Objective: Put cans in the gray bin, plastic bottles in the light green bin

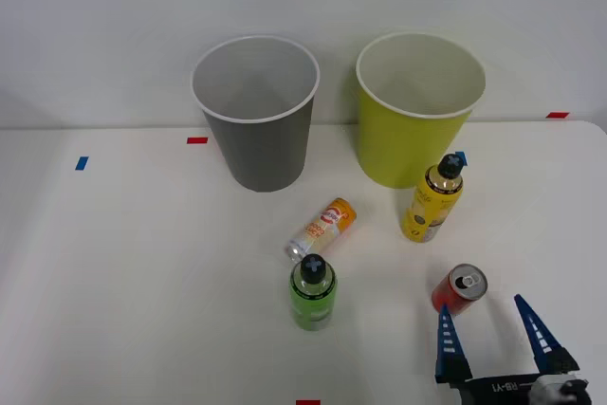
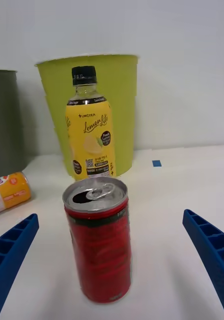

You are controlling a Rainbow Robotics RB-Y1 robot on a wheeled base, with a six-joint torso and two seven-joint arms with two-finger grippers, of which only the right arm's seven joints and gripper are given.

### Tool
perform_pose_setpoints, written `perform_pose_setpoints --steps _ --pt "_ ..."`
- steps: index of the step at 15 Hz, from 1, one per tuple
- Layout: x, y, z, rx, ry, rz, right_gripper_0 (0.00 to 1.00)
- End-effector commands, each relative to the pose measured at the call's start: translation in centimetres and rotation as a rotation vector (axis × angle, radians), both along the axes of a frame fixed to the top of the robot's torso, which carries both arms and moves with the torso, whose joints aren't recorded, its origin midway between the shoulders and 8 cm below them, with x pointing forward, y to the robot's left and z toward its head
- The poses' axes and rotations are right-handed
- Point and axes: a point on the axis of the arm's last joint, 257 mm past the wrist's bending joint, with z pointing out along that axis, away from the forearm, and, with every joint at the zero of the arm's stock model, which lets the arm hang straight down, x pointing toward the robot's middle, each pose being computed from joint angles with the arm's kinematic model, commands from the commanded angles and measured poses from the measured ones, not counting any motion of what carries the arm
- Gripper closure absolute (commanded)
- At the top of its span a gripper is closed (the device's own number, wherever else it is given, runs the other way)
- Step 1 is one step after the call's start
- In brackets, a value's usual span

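Observation:
A short red can point(image 1: 459, 289) point(image 2: 98, 240) stands upright near the table's front right. Just in front of it my right gripper point(image 1: 492, 332) point(image 2: 112, 270) is open, its blue fingers point(image 2: 11, 250) spread wide to either side of the can without touching it. An orange-and-white can point(image 1: 322, 229) point(image 2: 7, 192) lies on its side mid-table. A green bottle point(image 1: 312, 293) with a black cap stands near it. A yellow bottle point(image 1: 432, 198) point(image 2: 89, 135) stands before the light green bin point(image 1: 417, 111) point(image 2: 117, 105). The gray bin point(image 1: 256, 113) point(image 2: 4, 125) stands to the left of it.
Small red tape marks point(image 1: 196, 140) and two blue ones point(image 1: 82, 163) lie on the white table. A white wall rises right behind the bins. Open tabletop stretches to the left.

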Motion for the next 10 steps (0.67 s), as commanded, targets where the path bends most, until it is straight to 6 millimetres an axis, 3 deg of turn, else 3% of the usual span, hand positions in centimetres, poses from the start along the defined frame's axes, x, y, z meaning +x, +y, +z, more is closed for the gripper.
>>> perform_pose_setpoints --steps 1,3,10 --pt "2.2 0.5 0.0 -0.053 0.009 -0.026 0.00" --pt "2.8 0.8 -1.2 -0.022 0.062 -0.007 0.00" --pt "5.0 1.9 -0.4 0.001 0.055 0.044 0.00"
